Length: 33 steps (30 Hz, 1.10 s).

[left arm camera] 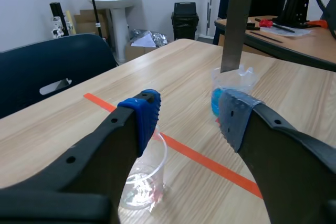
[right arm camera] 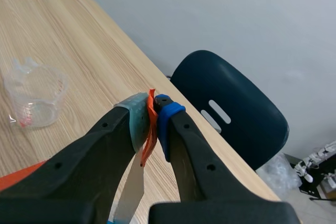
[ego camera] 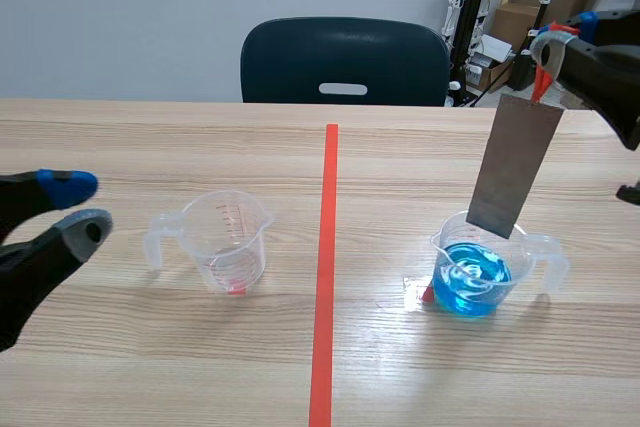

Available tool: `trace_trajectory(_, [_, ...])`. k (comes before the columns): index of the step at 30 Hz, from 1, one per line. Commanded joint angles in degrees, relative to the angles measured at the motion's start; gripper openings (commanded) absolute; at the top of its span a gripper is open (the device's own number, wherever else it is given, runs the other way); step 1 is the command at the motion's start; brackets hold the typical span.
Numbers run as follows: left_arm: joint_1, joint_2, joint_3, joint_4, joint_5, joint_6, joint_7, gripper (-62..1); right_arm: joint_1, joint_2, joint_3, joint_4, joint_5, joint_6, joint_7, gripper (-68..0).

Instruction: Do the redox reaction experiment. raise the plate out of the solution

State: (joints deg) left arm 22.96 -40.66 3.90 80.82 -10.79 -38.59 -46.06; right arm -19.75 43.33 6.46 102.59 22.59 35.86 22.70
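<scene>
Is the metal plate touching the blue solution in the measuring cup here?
Apart. The left wrist view shows the metal plate's lower edge hanging above the blue solution, with clear measuring cup wall between them. The scene view agrees.

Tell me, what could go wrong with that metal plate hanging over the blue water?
1. The right gripper pinches only the thin orange tab, so the plate might slip and splash into the blue solution.
2. The plate's lower edge hangs close to the cup; a sideways swing could tip it.
3. Drips might land on the table.
</scene>
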Motion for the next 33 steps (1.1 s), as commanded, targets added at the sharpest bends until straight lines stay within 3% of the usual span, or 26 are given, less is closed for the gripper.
trace_trajectory(1, [-1.9,1.4,1.9,0.6,-0.5,0.1,1.6,-39.2,0.3,0.6,1.3,2.1,1.5,-0.2,0.0,-67.1])
trace_trajectory(9, [-12.0,8.8,9.6,0.6,-0.1,0.3,13.1,-55.5,0.3,0.6,3.7,6.4,4.9,0.0,-5.6,-67.1])
trace_trajectory(13, [-16.4,13.0,13.1,0.6,0.3,0.8,18.6,-55.4,0.3,0.6,4.9,8.1,6.4,0.2,-6.5,-67.1])
trace_trajectory(19, [-20.6,18.6,16.5,0.5,4.6,2.2,22.8,-55.4,0.4,0.7,6.0,10.8,8.6,0.2,-10.4,-67.1])
trace_trajectory(22, [-22.3,21.1,17.4,0.4,4.7,2.9,25.0,-55.4,0.4,1.0,6.0,11.8,9.9,0.2,-12.4,-67.1])
trace_trajectory(26, [-24.3,23.9,18.0,-1.3,4.7,3.0,26.7,-55.4,0.4,1.1,7.0,13.3,12.5,0.2,-14.7,-67.1])
trace_trajectory(33, [-27.1,27.3,19.6,-6.3,7.8,3.0,26.6,-55.4,0.3,1.1,9.7,15.6,14.4,0.2,-16.5,-67.1])
